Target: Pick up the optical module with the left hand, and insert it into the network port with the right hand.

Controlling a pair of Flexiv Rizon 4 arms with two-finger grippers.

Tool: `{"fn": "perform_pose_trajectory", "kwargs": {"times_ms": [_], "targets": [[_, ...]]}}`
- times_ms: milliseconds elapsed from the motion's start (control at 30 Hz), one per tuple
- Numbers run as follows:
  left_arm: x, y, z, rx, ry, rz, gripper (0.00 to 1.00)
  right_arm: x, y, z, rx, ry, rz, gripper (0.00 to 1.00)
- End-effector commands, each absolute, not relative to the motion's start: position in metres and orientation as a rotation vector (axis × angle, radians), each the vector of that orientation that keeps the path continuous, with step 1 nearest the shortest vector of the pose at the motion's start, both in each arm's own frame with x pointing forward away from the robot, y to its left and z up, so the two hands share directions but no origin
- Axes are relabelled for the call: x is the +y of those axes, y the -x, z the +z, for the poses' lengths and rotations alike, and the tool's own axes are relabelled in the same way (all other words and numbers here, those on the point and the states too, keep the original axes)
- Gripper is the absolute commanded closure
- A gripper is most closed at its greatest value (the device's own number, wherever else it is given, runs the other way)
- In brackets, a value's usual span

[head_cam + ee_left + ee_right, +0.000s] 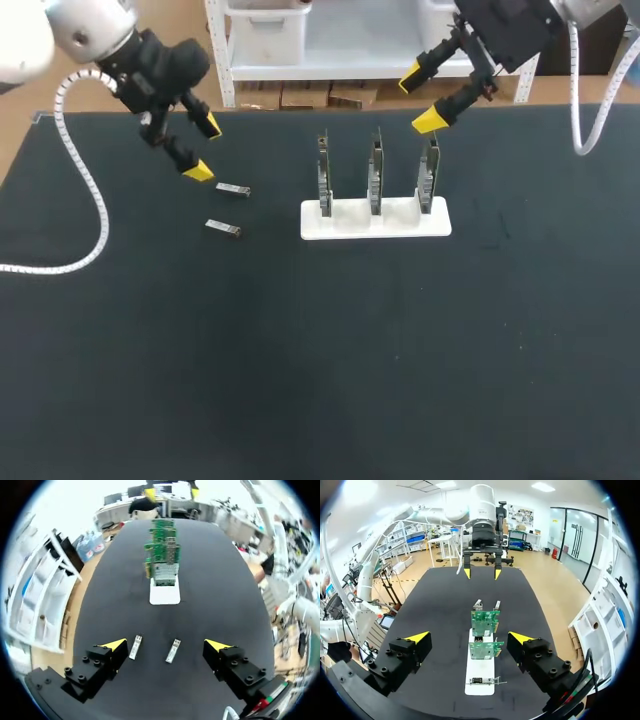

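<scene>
Module (173, 650) & 2nd module (135, 647): flat, left of stand (375, 218), long axes toward it. Left hand (205, 148) above both, wide open; right hand (420, 98) wide, empty, by stand.

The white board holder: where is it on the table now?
Head view: the white board holder stands near the middle, toward the far edge, right of two optical modules, beneath the right gripper.

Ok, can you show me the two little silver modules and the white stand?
far module (232, 189), head view, middle of its silver body.
near module (223, 228), head view, middle of its silver body.
stand (350, 225), head view, bare white base between two boards.
</scene>
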State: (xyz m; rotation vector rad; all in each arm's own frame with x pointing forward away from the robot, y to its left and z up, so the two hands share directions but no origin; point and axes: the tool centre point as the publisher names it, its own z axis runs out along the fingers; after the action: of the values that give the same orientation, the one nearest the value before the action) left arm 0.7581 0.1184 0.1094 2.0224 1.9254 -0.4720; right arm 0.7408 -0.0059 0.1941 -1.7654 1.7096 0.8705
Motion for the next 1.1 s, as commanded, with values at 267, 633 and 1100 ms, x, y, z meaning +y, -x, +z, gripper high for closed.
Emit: {"fn": "perform_pose_trajectory", "kwargs": {"times_ms": [267, 633, 1100], "targets": [[0.122, -0.743, 0.101, 1.950, -2.210, -0.288, 0.00, -0.006, -0.740, 0.194, 1.710, 1.763, 0.869, 0.00], [0.144, -0.719, 0.074, 2.028, -2.202, -0.209, 0.00, -0.006, -0.740, 0.194, 1.710, 1.763, 0.869, 0.00], [0.149, -0.717, 0.032, 2.029, -2.289, -0.105, 0.00, -0.006, -0.740, 0.194, 1.710, 1.763, 0.869, 0.00]]}}
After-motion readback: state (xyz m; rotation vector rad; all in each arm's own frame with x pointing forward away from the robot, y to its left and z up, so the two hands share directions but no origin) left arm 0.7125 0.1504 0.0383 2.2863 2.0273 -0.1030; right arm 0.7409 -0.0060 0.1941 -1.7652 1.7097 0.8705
